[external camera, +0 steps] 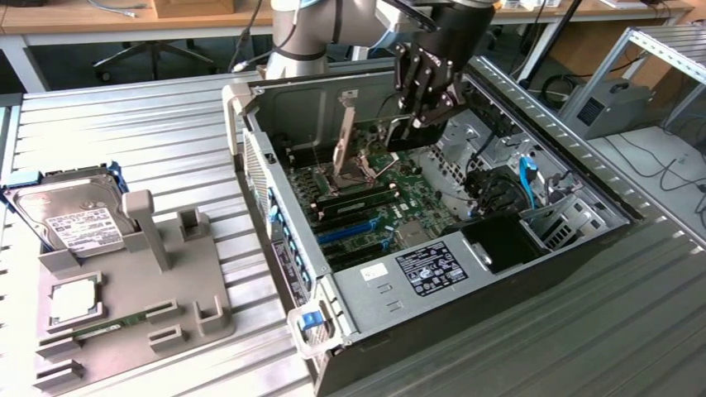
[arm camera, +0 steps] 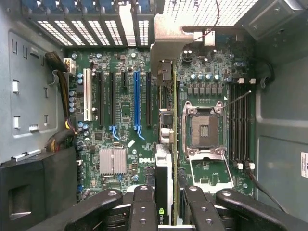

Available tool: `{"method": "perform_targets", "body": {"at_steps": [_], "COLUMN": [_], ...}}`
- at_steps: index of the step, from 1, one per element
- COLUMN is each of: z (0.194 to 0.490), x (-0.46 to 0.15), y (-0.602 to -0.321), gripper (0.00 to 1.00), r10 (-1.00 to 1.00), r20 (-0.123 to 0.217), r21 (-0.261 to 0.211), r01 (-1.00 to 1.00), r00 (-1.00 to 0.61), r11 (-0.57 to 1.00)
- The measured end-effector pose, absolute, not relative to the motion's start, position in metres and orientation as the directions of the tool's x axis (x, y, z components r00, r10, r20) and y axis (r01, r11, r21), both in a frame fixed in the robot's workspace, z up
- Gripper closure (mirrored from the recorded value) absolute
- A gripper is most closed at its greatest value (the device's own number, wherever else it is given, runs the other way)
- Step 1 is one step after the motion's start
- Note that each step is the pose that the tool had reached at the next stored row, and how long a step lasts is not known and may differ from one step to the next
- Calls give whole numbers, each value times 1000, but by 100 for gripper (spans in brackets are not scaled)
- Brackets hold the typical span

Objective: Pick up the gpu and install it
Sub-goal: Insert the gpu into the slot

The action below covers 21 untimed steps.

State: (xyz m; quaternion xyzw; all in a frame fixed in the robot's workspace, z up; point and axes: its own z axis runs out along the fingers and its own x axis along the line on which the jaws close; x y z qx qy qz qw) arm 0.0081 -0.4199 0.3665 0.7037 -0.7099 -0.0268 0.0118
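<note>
So the gpu (arm camera: 163,178) is pinched edge-on in the claw (arm camera: 168,207), one finger pressed on each flat face, and it's hung inside the open case (external camera: 364,281) over the motherboard (arm camera: 125,120). That grip makes sense: with the card held upright like this, its bottom edge is pointed straight down at the board, which is how a slot has to be met. From the wrist view the card is seen lined up parallel with the long slots, sitting between the blue slot (arm camera: 136,101) and the CPU socket (arm camera: 202,127), so the slot underneath is hidden by the card itself. The silver bracket (arm camera: 168,41) is turned toward the vented rear openings (arm camera: 86,29), probably so it can be lined up with the back of the case. Whether the card is already touching its slot or hanging just above it can't really be told, though it looks close to the board. Out on the table (external camera: 132,124), well apart from the case, the hard drive (external camera: 72,219) and RAM stick (external camera: 111,318) are parked on a grey holder (external camera: 165,289), untouched. The pick-up part looks done and the job is judged to be in the seating stage.
</note>
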Motion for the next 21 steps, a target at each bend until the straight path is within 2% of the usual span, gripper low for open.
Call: {"method": "perform_targets", "body": {"at_steps": [21], "z": [357], "x": [0], "y": [-420], "gripper": [73], "r10": [-1000], "r20": [-21], "r21": [54], "r01": [-998], "r00": [-9], "r11": [8]}}
